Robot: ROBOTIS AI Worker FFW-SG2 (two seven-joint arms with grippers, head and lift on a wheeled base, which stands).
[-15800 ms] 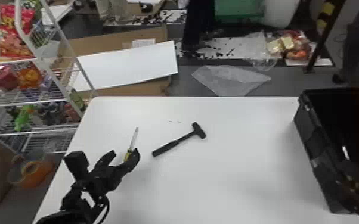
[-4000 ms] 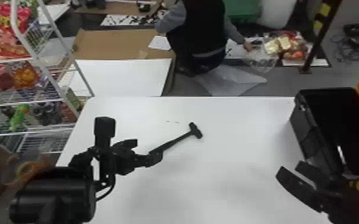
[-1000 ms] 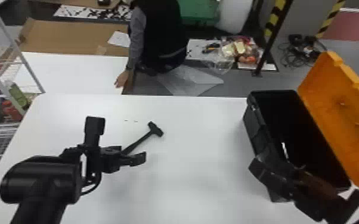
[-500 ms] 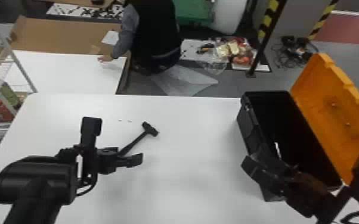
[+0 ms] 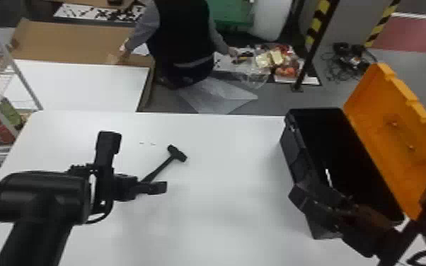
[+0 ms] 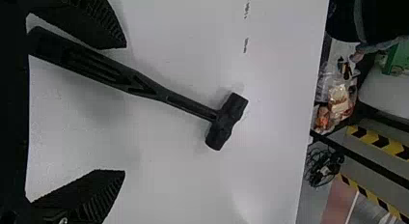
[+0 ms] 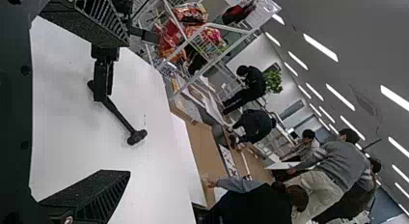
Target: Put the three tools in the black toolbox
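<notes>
- Shifted left gripper [image 6: 124, 109] farther along hammer [image 6: 166, 96], spread wide around it.
- Opened wide near toolbox [image 5: 293, 152]: right gripper [image 7: 129, 107].
- Left to box: hammer; cannot confirm other two tools inside.

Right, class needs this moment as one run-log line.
left gripper: open by hammer | hammer: on table | right gripper: open by toolbox | lid: raised

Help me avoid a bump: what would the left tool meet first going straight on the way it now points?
Probably the black hammer, lying ahead of the left tool, though depth is unclear and it might touch the white tabletop first.
</notes>
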